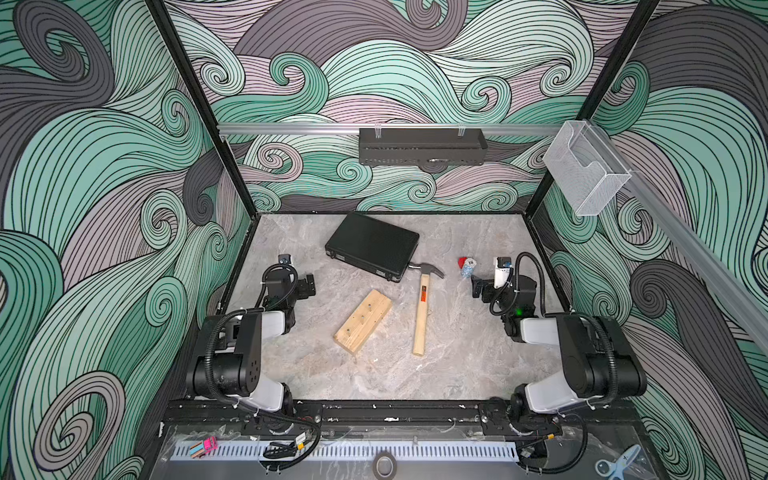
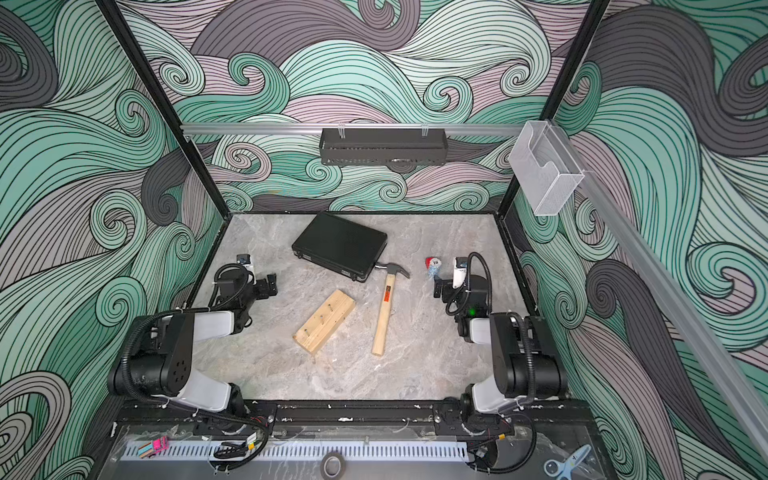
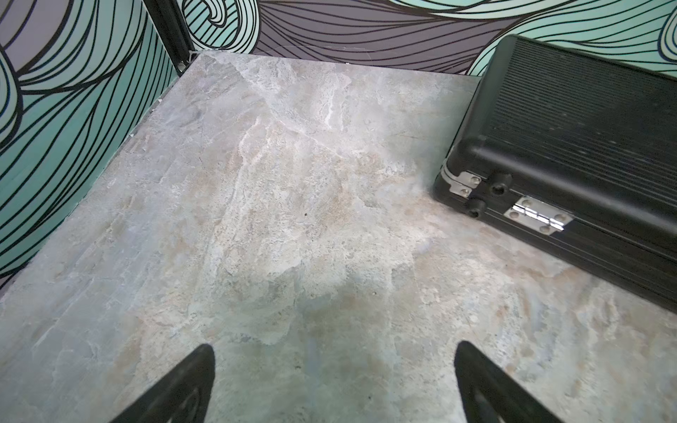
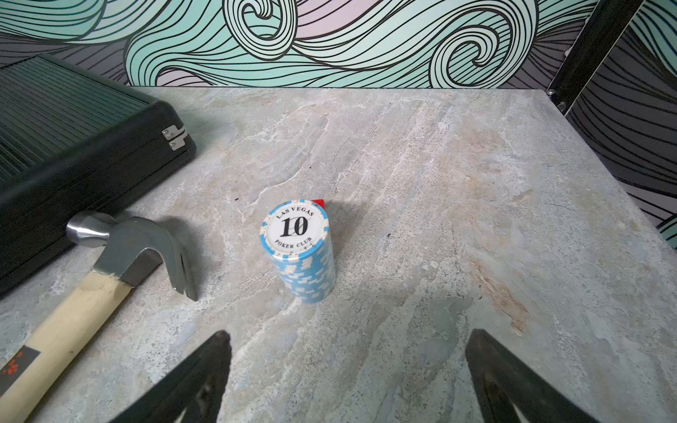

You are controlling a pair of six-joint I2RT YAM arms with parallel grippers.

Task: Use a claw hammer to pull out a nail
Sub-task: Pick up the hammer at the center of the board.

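A: Spotting the claw hammer [image 1: 423, 307] flat on the surface [image 1: 457, 365], steel head just beside the black case [image 1: 372, 245], handle pointing back toward the arms. Untouched.

B: Noting a wooden block [image 1: 363, 322] near its left, nails [image 1: 361, 319] standing in the top face.

A: Checking the left tool [image 3: 335, 349]: spread wide, gripping nothing, hovering over bare stone near the case corner.

B: Likewise the right tool [image 4: 348, 337]: wide apart, empty, facing a blue poker chip stack [image 4: 298, 252], with the hammer's claw off to one side.
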